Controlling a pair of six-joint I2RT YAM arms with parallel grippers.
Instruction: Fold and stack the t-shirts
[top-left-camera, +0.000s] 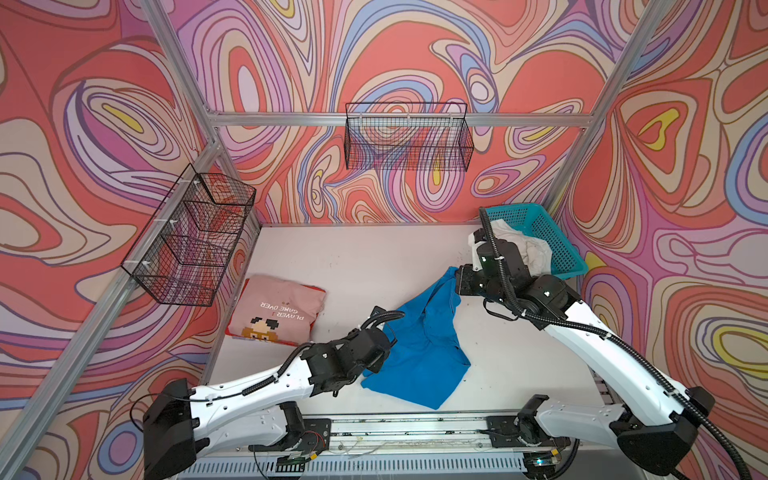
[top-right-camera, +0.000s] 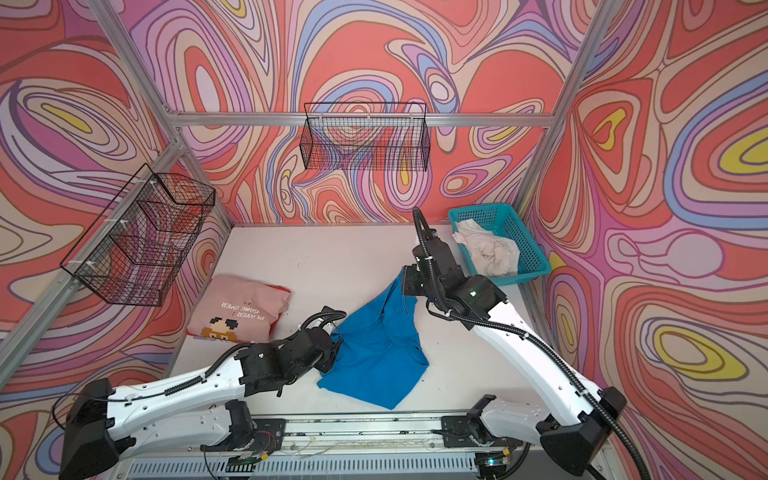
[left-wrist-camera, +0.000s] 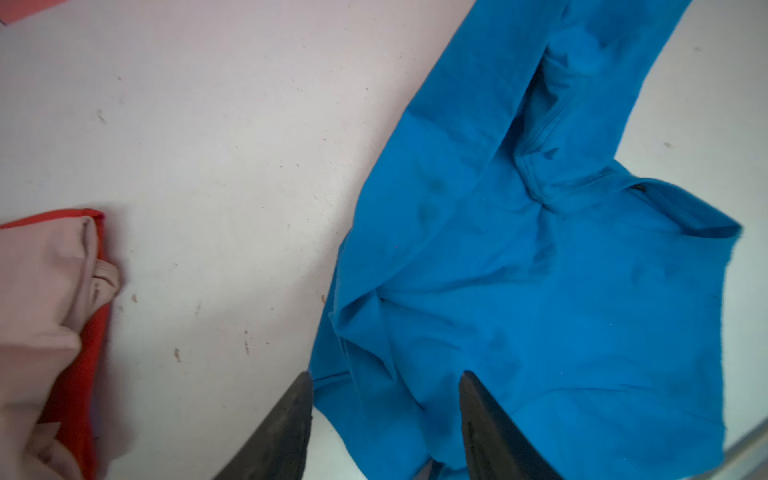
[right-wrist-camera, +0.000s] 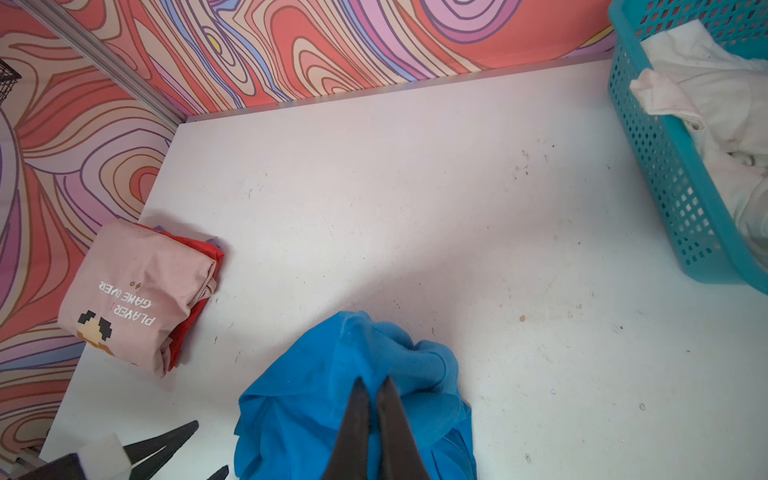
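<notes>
The right gripper has its fingers pressed together on a bunched corner of the blue shirt, with that corner lifted off the table at the cloth's 1 o'clock. The rest trails down crumpled near the table's centre. The left gripper stands spread over the shirt's 9 o'clock edge, pinching nothing. To do this step well, I judge the left should close on a single hem corner rather than a fold. Both arms should then draw apart to lay the shirt flat before any fold. At the table's 9 o'clock the folded pink shirt lies on a red one. It reads "PLAYER" and "GAME OVER", upside down in both top views. The white shirt sits in the basket at 2 o'clock. No brand is legible.
</notes>
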